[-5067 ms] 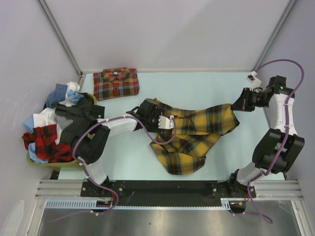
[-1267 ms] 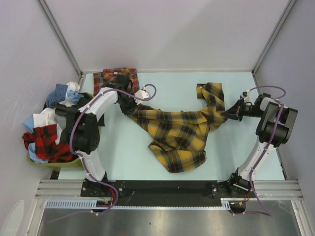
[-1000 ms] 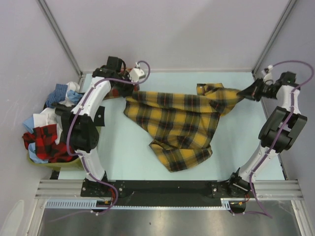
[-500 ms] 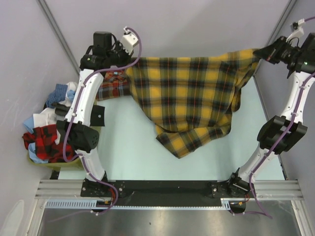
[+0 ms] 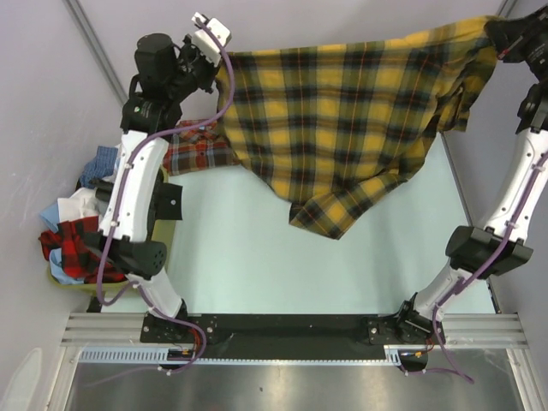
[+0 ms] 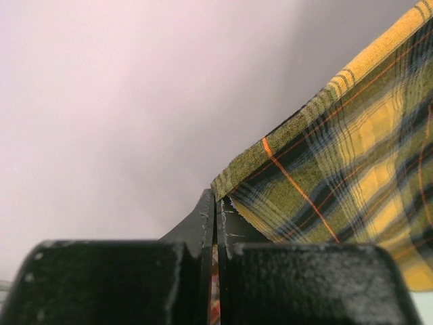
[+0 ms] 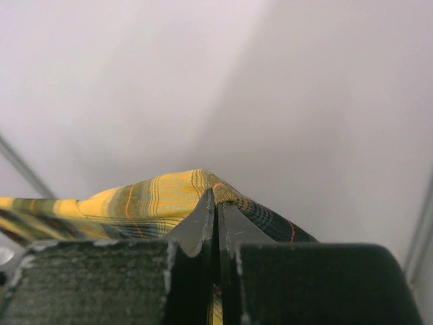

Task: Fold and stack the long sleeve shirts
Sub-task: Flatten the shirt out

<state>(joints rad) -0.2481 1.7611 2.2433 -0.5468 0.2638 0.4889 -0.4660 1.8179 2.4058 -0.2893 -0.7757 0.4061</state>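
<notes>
Top external: yellow shirt [image 5: 342, 120] stretched left-right.

Soft, even light fills the sharp overhead view, leaving hardly any shadow on the table [image 5: 257, 257]. The wrist views are dimmer, foreground blurred, though the shirt [image 6: 352, 156] weave stays crisp.

Plain lilac-grey panel walls [image 5: 342, 21] enclose a pale mint-green flat tabletop [image 5: 257, 265]. Slim aluminium corner posts [image 5: 92, 43] rise at 11 and 1 o'clock. A brushed steel sheet [image 5: 282, 390] lies at 6 o'clock.
</notes>
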